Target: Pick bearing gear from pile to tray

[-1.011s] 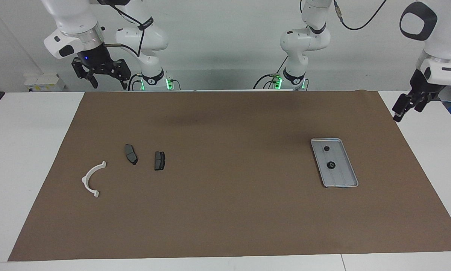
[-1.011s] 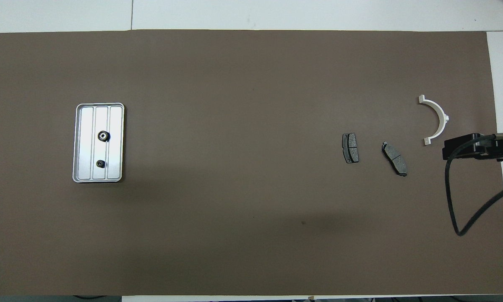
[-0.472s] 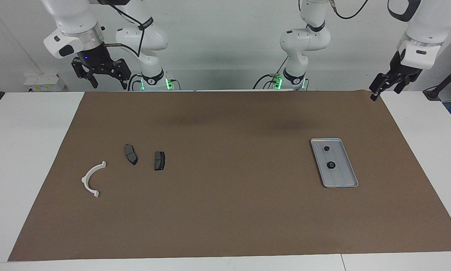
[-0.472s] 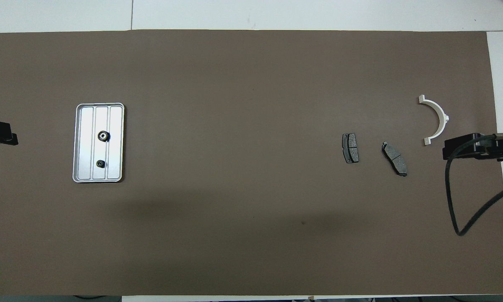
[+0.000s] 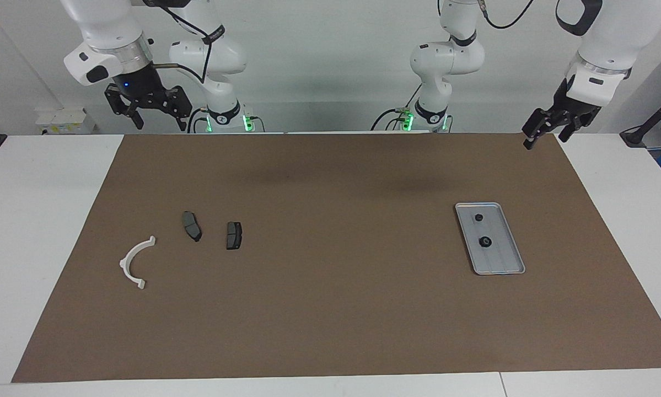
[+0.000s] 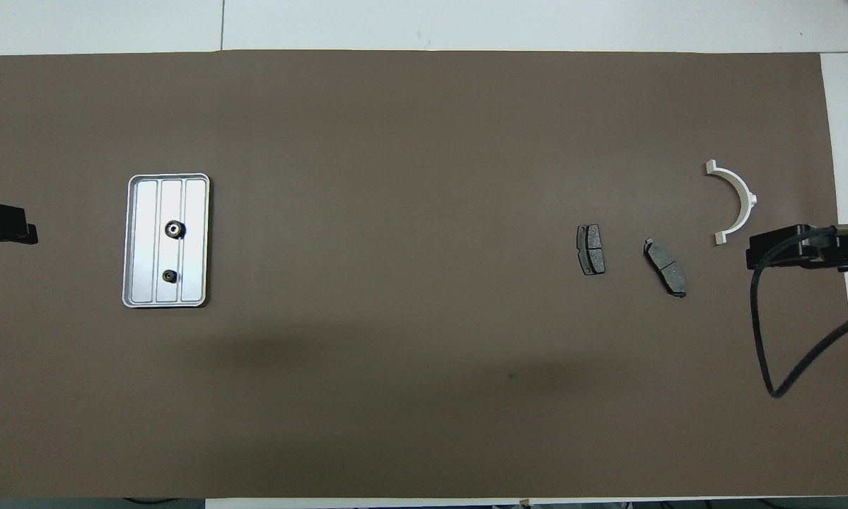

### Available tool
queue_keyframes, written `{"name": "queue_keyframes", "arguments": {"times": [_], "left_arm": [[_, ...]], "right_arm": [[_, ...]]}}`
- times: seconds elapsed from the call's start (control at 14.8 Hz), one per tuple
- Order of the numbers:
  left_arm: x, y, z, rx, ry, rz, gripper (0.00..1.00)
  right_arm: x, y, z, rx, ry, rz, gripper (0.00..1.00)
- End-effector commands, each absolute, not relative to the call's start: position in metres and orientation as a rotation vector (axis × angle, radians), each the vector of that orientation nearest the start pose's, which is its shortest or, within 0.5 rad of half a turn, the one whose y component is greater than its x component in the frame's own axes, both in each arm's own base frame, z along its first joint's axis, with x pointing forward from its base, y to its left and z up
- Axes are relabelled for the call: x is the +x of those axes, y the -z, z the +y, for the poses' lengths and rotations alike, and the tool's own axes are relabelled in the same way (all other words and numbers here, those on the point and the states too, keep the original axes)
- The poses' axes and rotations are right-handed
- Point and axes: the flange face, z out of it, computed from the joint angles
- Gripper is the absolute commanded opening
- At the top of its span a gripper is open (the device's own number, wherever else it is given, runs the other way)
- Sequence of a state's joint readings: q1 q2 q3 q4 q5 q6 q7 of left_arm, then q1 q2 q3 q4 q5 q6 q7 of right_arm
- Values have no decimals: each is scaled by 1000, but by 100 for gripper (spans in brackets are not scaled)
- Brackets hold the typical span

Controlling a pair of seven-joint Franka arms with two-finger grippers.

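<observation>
Brown mat [image 5: 330, 309]: both grippers raised, spread, holding nothing.

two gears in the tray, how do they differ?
The gear nearer the robots looks smaller than the other gear. The bigger gear shows a pale centre in the overhead view; the smaller gear looks dark all over. The smaller gear sits close to the tray end toward the robots, the bigger one mid-tray. Both are black, round, lying in the tray.

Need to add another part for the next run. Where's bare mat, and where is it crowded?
Widest bare stretch: the brown mat between the tray and the brake pads. The strip at the mat edge farthest from the robots is also bare. Crowded: pads with the white bracket toward the right arm's end; two gears in the tray.
</observation>
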State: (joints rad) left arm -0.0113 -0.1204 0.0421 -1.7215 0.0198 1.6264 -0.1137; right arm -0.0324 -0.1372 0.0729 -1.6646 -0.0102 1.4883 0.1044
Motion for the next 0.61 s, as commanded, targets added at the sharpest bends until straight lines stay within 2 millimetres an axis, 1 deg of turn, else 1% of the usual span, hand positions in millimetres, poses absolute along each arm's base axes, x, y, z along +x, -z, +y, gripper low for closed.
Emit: {"name": "queue_keyframes", "arguments": {"times": [0.0,0.13,0.34,0.54], "left_arm": [[511,-627,18,-3151,21,-203,100],[511,-625,16,-3152,16,-179,100],[510,-624,16,-3156,19,-94,100],[511,-624,17,-3156,31,-75,100]], "right_arm": [[499,-650,20,-3139,-32,101,100],[499,-649,20,-3139,-35,101,100],[499,-650,20,-3139,-32,101,100],[499,-650,20,-3139,-32,101,100]]}}
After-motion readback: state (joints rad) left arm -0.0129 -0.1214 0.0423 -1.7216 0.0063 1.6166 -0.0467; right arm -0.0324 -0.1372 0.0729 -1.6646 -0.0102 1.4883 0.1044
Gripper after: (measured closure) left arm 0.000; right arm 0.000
